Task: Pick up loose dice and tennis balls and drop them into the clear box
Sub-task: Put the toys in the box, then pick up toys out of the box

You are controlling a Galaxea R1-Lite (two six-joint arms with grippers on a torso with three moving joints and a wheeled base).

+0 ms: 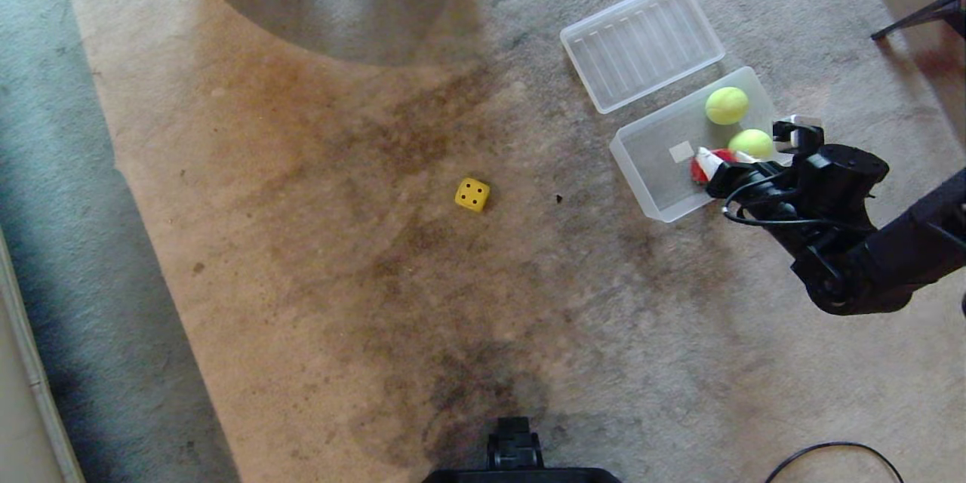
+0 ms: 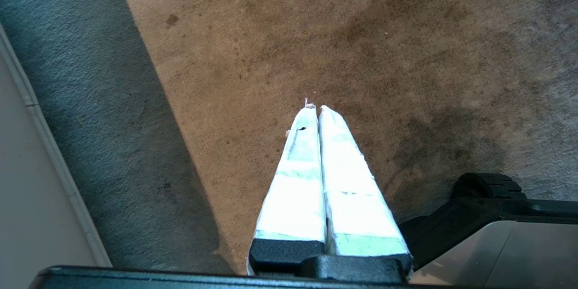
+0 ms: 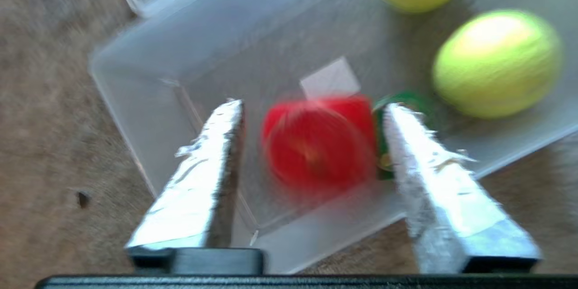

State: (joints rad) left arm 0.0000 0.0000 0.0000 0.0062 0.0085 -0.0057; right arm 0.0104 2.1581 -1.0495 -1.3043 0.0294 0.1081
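The clear box (image 1: 641, 173) lies on the carpet at the right, with two tennis balls (image 1: 727, 105) (image 1: 751, 143) inside. My right gripper (image 1: 723, 164) hangs over its near end, open. In the right wrist view a blurred red die (image 3: 316, 144) sits between the spread fingers (image 3: 216, 153), apart from one of them, above the box floor (image 3: 149, 67). A dark green die (image 3: 406, 99) peeks out beside the other finger, near a tennis ball (image 3: 496, 63). A yellow die (image 1: 472, 195) lies loose on the carpet mid-view. My left gripper (image 2: 316, 107) is parked high, shut and empty.
The flat ribbed lid (image 1: 641, 41) lies just beyond the box. A dark furniture leg (image 1: 921, 11) stands at the far right, and a black cable (image 1: 830, 453) loops at the near right. A grey strip of carpet (image 1: 45, 166) and a wall edge run along the left.
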